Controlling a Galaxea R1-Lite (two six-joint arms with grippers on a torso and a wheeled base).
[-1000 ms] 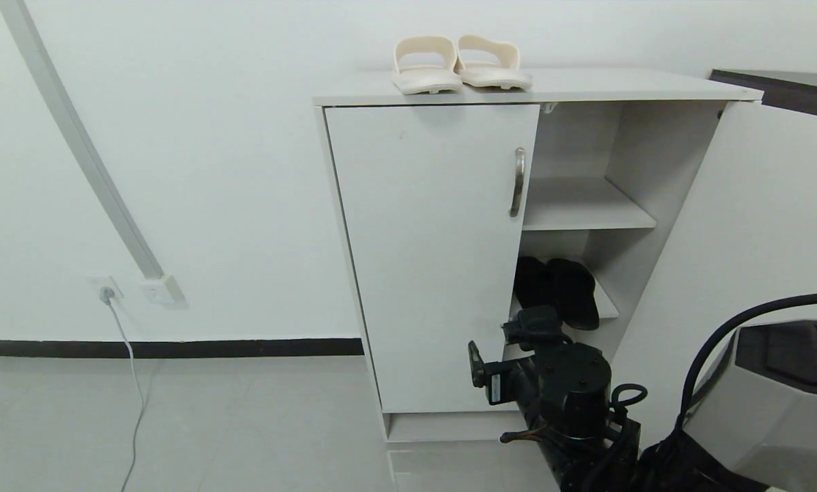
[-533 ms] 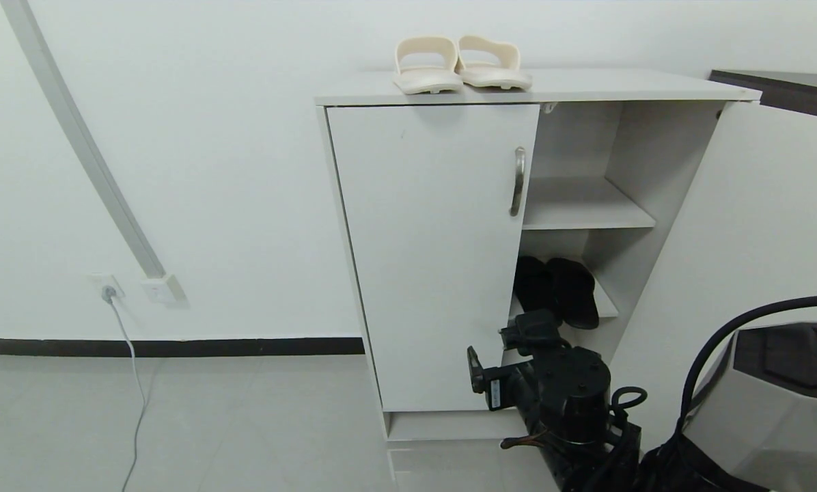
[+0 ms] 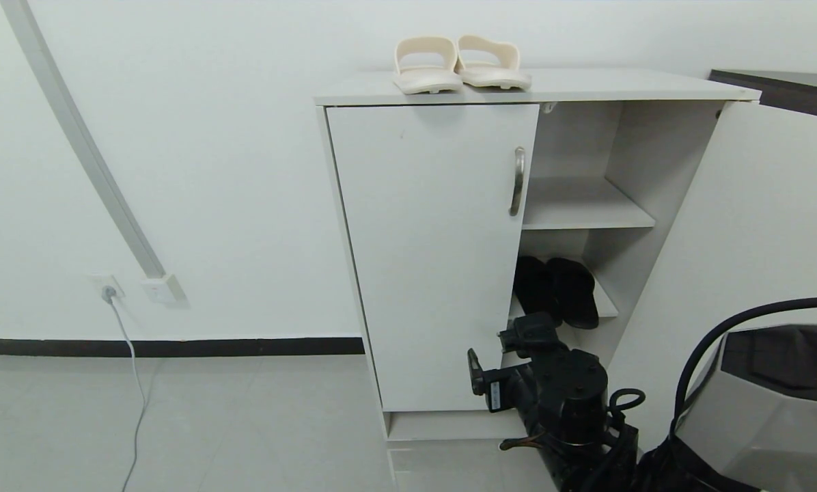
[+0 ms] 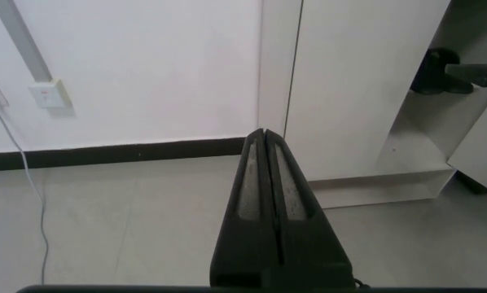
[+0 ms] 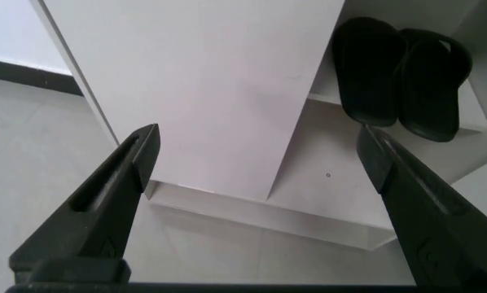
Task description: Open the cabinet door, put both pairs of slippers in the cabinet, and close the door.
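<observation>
Right gripper [image 5: 258,138] gapes wide, nothing held, low in front of white two-door wooden cabinet [image 3: 620,85]. Left gripper [image 4: 264,142] pinched together, empty. Black slipper pair [image 3: 557,290] sits low inside cabinet; cream rubber slipper pair [image 3: 460,65] on cabinet top. Right-hand door [image 3: 743,239] swung open.

The right arm [image 3: 572,396] is matt black, built round a drum-shaped joint with small screws on its cap. It has a white label [image 3: 494,393] on one side, a thin looped black cable [image 3: 628,396] and a reddish wire [image 3: 521,437] beneath. A thick black hose [image 3: 716,338] arcs over a glossy grey shell [image 3: 777,410]. The right gripper [image 5: 256,150] has long, black, tapering fingers with recessed slots. The left gripper [image 4: 264,163] has similar fingers with greyish recessed faces.
</observation>
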